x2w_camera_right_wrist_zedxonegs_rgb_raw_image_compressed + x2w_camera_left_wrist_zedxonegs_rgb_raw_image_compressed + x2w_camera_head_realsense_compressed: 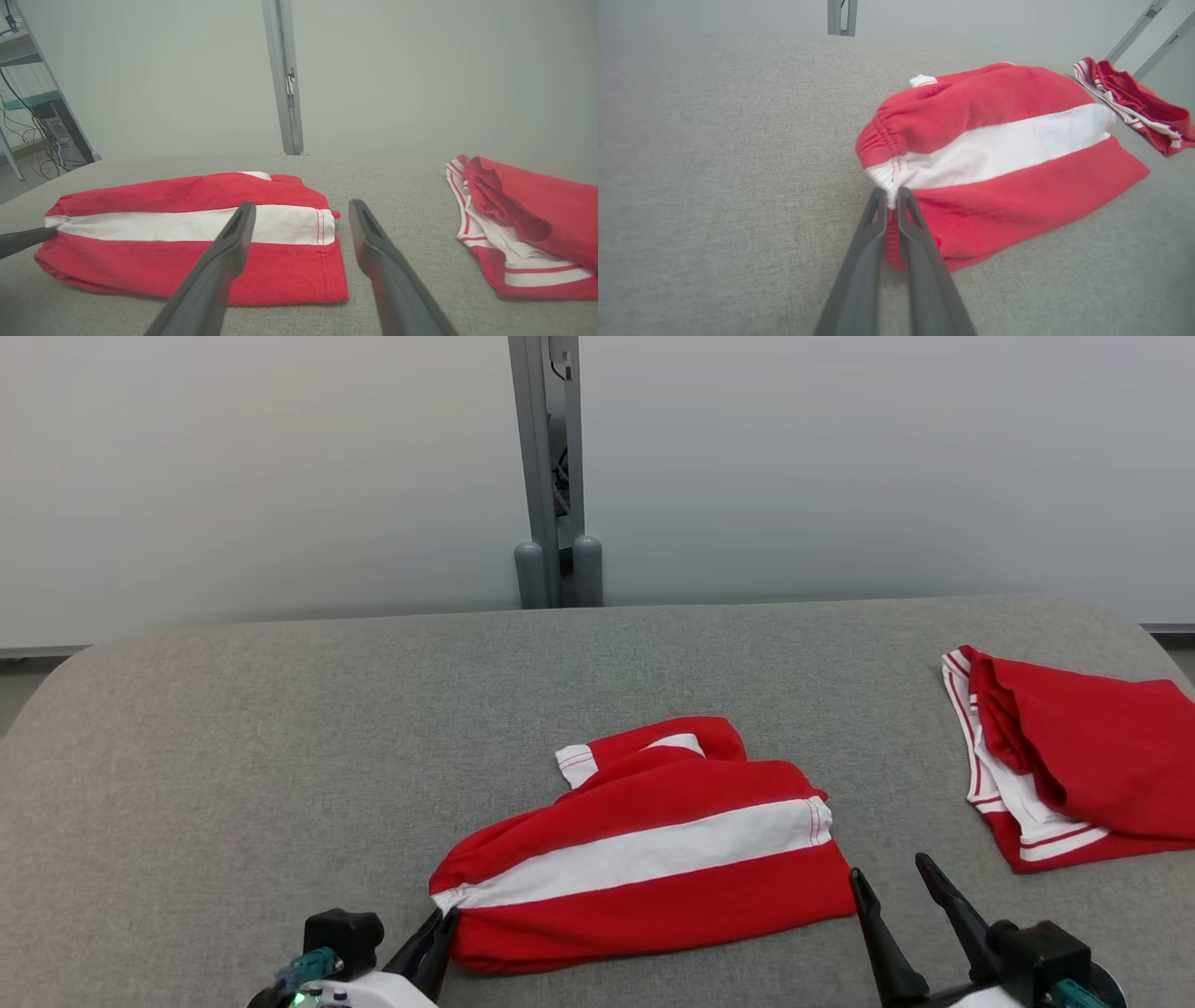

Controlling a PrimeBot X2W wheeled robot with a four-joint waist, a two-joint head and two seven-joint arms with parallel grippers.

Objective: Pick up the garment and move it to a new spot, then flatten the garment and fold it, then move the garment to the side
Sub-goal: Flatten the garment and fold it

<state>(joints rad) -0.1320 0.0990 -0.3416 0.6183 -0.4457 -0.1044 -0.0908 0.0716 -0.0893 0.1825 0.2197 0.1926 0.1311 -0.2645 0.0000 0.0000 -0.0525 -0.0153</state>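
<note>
At the lower middle of the head view, the garment [644, 859], red shorts with a broad white stripe, is lying on the grey bench [233, 756], rumpled rather than spread. The left gripper [442, 922] is reaching in from the lower left of the frame, and its fingers are clenching the garment's left end. The right gripper [887, 868] is hovering just beside the garment's lower right corner with its fingers released and holding nothing. A second red garment [1074, 756] is lying well apart at the right edge.

Judging by this, the task is only beginning. One end is being gripped for the pick-up, but the cloth is resting fully on the bench. Moving, flattening, folding and setting aside all appear to be waiting.

The left wrist view is showing what the head view is half hiding: the fingers are pinching the gathered elastic edge right where the white stripe ends. The right wrist view is giving the opposite end, a stitched hem lying flat, with open bench between it and the second garment. At that frame's upper left, a shelf [32, 84] with cables is standing beyond the bench.
</note>
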